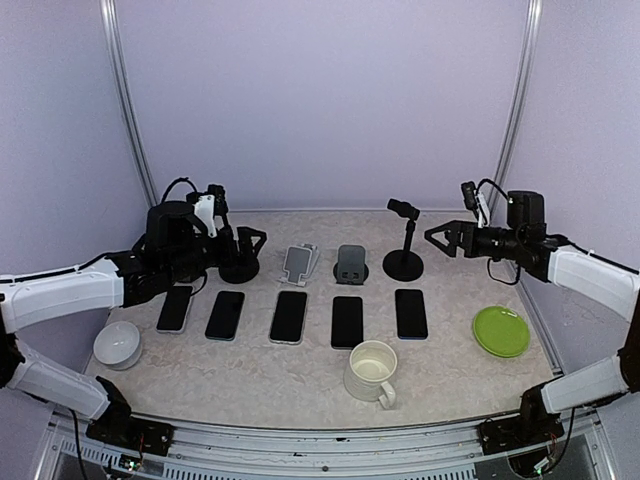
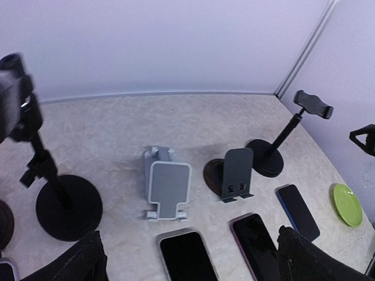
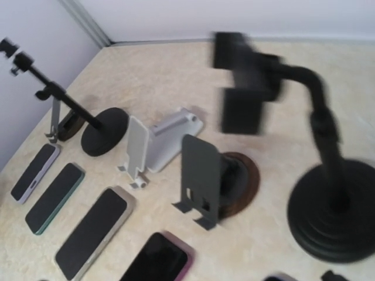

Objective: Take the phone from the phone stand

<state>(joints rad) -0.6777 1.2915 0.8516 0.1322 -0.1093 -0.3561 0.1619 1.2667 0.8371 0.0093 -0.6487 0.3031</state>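
Note:
Several dark-screened phones lie flat in a row on the table, none of them on a stand. Behind them stand a white phone stand, a dark grey one and two black pole stands, all bare. My left gripper hovers open by the left pole stand; its fingers frame the white stand and a phone. Held open and empty, my right gripper sits just right of the right pole stand, facing the grey stand.
A white bowl sits at the near left, a cream mug at the near middle and a green plate at the right. Lilac walls close off the back and both sides.

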